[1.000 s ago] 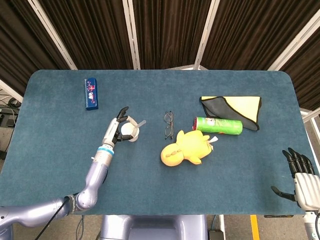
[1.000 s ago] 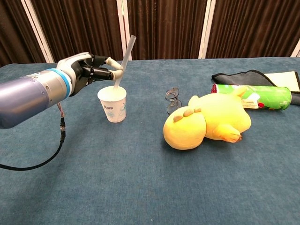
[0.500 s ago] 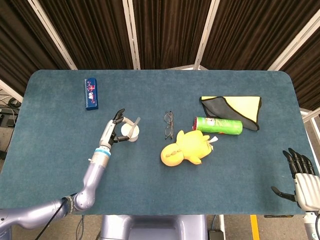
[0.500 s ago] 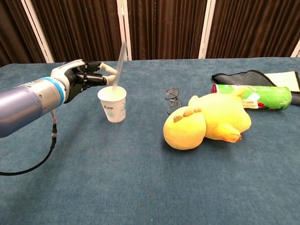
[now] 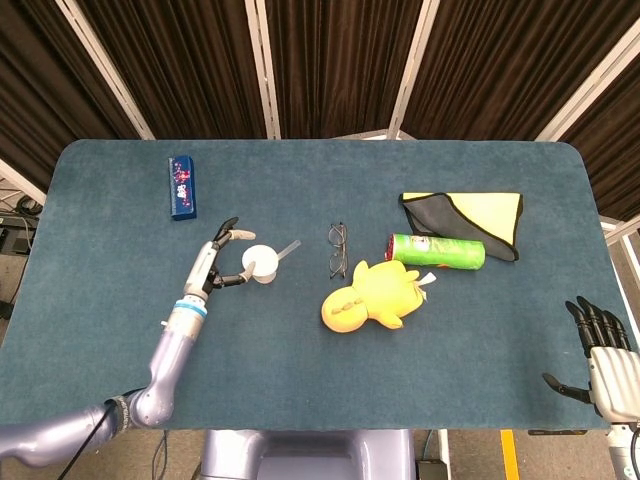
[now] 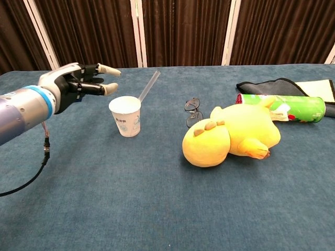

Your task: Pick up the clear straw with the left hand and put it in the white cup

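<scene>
The white cup (image 6: pixel 125 115) stands upright on the blue table (image 6: pixel 131 198), left of centre; in the head view the cup (image 5: pixel 259 264) shows from above. The clear straw (image 6: pixel 148 87) stands in the cup and leans to the right over its rim; in the head view the straw (image 5: pixel 286 249) pokes out to the right. My left hand (image 6: pixel 76 84) hovers just left of the cup, fingers apart, holding nothing, and shows as my left hand (image 5: pixel 216 258) in the head view. My right hand (image 5: pixel 598 352) hovers open at the table's front right corner.
A yellow plush duck (image 6: pixel 230 137), a pair of glasses (image 6: pixel 193 111), a green can (image 6: pixel 280 107) lying on its side and a grey-yellow cloth (image 5: pixel 470 218) lie to the right of the cup. A blue box (image 5: pixel 181 187) lies at the back left.
My left hand let go of the straw and drew back to the left. The straw tipped from nearly upright to leaning right in the cup.
</scene>
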Action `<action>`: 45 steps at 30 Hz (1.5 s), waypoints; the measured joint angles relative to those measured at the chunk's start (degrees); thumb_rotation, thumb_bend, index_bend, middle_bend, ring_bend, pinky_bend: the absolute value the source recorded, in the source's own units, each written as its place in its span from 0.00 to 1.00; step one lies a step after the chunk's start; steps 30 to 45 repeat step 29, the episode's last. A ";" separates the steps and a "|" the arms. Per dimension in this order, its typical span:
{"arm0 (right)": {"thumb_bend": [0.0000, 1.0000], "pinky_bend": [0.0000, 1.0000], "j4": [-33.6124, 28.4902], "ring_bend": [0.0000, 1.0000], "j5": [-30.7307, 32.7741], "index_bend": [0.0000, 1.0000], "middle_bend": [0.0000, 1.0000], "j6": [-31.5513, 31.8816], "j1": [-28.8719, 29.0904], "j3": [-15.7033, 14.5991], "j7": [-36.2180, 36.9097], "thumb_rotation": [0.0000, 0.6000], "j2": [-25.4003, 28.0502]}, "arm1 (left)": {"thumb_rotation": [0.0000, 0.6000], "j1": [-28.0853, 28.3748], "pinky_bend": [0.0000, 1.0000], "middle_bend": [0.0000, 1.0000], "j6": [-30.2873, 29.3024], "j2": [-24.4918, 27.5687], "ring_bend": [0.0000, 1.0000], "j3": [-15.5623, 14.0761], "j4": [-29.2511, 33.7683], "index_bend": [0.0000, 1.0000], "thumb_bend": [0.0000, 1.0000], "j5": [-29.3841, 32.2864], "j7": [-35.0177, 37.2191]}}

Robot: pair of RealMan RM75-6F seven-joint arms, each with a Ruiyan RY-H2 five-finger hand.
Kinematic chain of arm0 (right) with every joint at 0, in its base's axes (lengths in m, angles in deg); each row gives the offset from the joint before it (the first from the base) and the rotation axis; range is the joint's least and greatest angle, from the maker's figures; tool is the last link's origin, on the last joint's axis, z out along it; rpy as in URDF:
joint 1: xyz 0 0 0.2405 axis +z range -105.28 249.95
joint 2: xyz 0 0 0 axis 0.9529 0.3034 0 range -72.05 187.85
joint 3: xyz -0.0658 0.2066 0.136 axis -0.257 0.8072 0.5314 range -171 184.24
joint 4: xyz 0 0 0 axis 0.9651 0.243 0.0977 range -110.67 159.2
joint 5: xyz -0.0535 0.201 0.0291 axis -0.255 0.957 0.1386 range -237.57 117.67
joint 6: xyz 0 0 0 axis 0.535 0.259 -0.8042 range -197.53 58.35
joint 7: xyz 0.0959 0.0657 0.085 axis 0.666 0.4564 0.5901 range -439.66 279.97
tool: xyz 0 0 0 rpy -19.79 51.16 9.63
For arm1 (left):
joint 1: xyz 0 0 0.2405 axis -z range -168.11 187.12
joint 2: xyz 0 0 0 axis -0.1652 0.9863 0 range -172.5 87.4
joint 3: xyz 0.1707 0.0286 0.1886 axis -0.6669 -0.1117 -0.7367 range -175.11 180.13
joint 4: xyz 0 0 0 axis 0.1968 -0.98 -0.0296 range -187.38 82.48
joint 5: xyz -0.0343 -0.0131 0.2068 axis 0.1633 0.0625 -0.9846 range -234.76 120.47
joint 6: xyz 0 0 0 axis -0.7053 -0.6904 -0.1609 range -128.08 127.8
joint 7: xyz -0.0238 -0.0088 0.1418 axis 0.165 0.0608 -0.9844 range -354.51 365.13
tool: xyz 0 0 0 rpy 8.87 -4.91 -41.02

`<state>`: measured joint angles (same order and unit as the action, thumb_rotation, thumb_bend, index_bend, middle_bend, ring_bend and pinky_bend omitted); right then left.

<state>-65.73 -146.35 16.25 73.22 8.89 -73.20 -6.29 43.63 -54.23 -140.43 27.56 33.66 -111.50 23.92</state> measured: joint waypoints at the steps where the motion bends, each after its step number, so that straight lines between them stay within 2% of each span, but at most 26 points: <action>1: 0.08 0.00 -0.02 0.00 0.00 0.00 0.00 0.08 -0.05 -0.01 -0.06 1.00 -0.03 | 1.00 -0.38 0.00 0.00 -0.38 0.62 0.00 -0.43 0.49 0.30 0.41 -0.90 -0.06; 7: 0.08 0.00 -0.04 0.00 -0.09 0.00 0.00 0.59 -0.32 -0.05 -0.47 1.00 -0.27 | 1.00 -3.03 0.00 0.00 -3.04 7.24 0.00 -4.41 3.83 0.28 0.36 -7.38 -3.32; 13: 0.08 0.00 0.16 0.00 -0.32 0.00 0.00 1.17 -0.65 -0.14 -0.66 1.00 -0.54 | 1.00 -5.18 0.00 0.00 -5.96 14.05 0.00 -9.46 6.45 0.27 0.35 -10.64 -15.20; 16: 0.08 0.00 0.36 0.00 -0.53 0.00 0.00 1.57 -0.86 -0.22 -0.44 1.00 -0.66 | 1.00 -6.53 0.00 0.00 -8.45 17.10 0.00 -12.48 7.41 0.25 0.33 -12.72 -22.83; 20: 0.08 0.00 0.90 0.00 -1.01 0.00 0.00 2.08 -1.11 -0.39 0.13 1.00 -0.82 | 1.00 -10.26 0.00 0.00 -15.13 21.12 0.00 -18.20 8.43 0.19 0.31 -18.16 -31.01; 23: 0.08 0.00 1.34 0.00 -1.44 0.00 0.00 2.37 -1.23 -0.53 0.64 1.00 -0.89 | 1.00 -13.64 0.00 0.00 -18.50 24.68 0.00 -22.31 9.28 0.16 0.31 -21.54 -32.72; 26: 0.08 0.00 1.65 0.00 -1.75 0.00 0.00 2.58 -1.34 -0.64 1.04 1.00 -0.93 | 1.00 -15.82 0.00 0.00 -21.10 26.56 0.00 -24.49 9.18 0.15 0.31 -24.48 -33.42; 29: 0.08 0.00 1.60 0.00 -1.77 0.00 0.00 2.54 -1.29 -0.61 0.79 1.00 -0.98 | 1.00 -16.97 0.00 0.00 -23.41 26.90 0.00 -25.70 7.68 0.14 0.31 -27.88 -33.94; 45: 0.08 0.00 1.60 0.00 -1.77 0.00 0.00 2.54 -1.29 -0.61 0.79 1.00 -0.98 | 1.00 -16.97 0.00 0.00 -23.41 26.90 0.00 -25.70 7.68 0.14 0.31 -27.88 -33.94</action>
